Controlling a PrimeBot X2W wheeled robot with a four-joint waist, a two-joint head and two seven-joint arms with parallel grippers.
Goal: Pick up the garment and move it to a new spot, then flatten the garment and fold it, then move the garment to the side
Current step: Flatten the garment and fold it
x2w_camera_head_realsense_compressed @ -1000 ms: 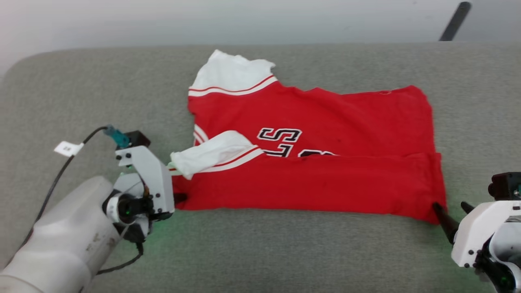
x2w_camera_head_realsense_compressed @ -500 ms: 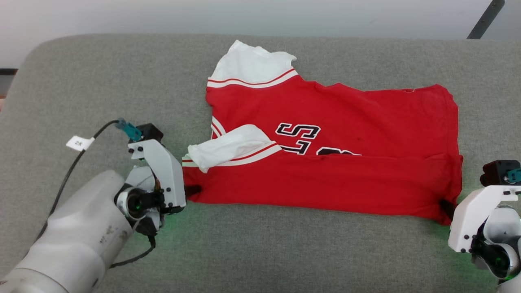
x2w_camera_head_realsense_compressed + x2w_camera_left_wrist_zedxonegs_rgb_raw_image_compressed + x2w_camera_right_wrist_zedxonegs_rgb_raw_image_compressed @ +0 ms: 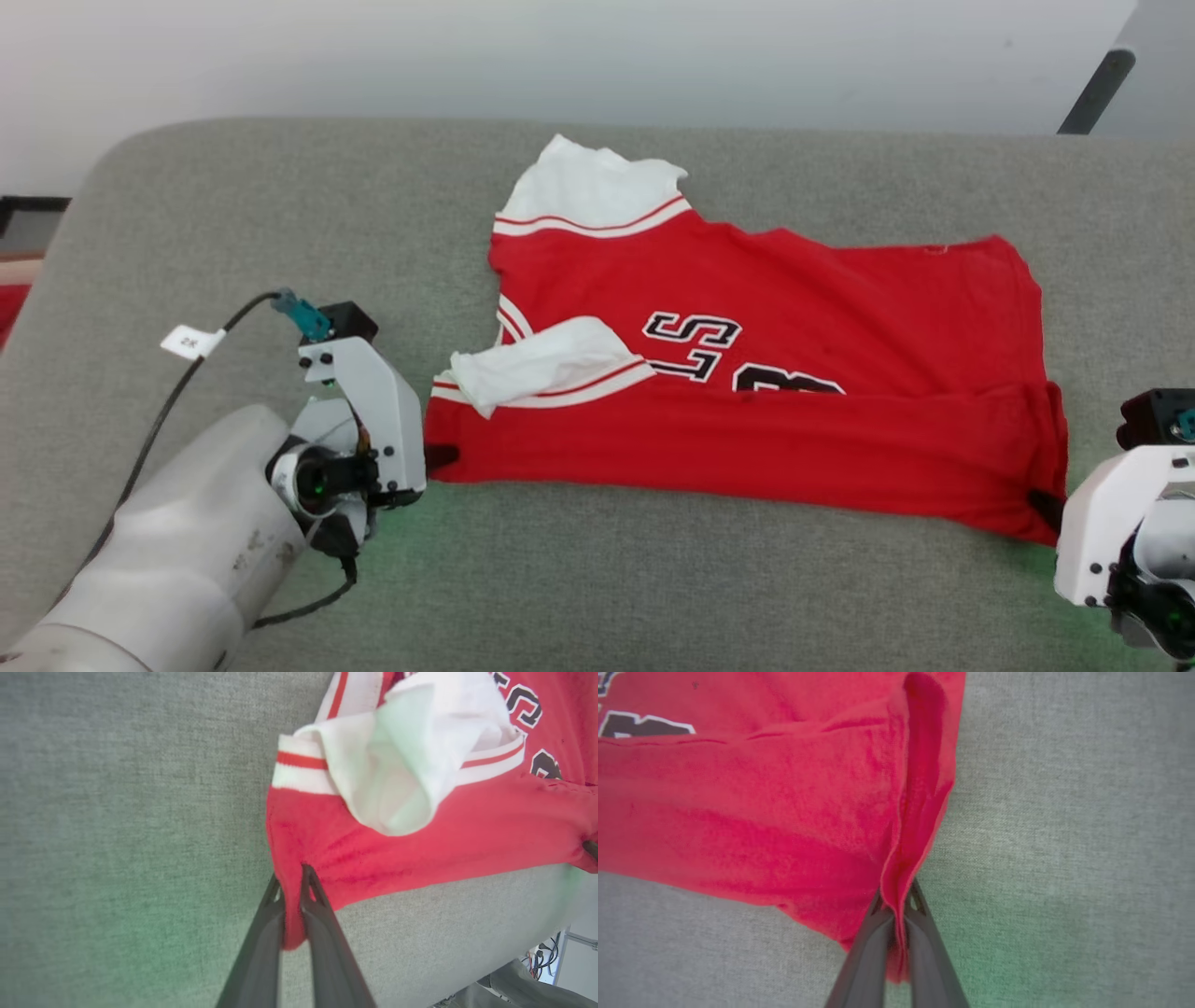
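Note:
The garment [image 3: 747, 373], a red shirt with white sleeves and black lettering, lies spread on the grey cushion, its near edge folded up over the front. My left gripper [image 3: 441, 456] is shut on the garment's near left corner [image 3: 292, 905], red cloth pinched between the dark fingers. At the near right corner [image 3: 906, 877] my right gripper [image 3: 1046, 509] is shut on the fabric, a raised fold of cloth [image 3: 920, 788] running up from the fingertips. One white sleeve [image 3: 551, 359] lies folded over the front; the other sleeve [image 3: 588, 187] points away.
The grey cushion [image 3: 280, 205] has a rounded far left corner and a pale wall behind it. A cable with a white tag [image 3: 191, 342] trails from my left wrist. A dark slanted bar [image 3: 1088, 89] stands at the far right.
My right gripper has shut on the garment's near right corner. The left gripper keeps its grip. The head camera has shifted, so the whole picture has slid.

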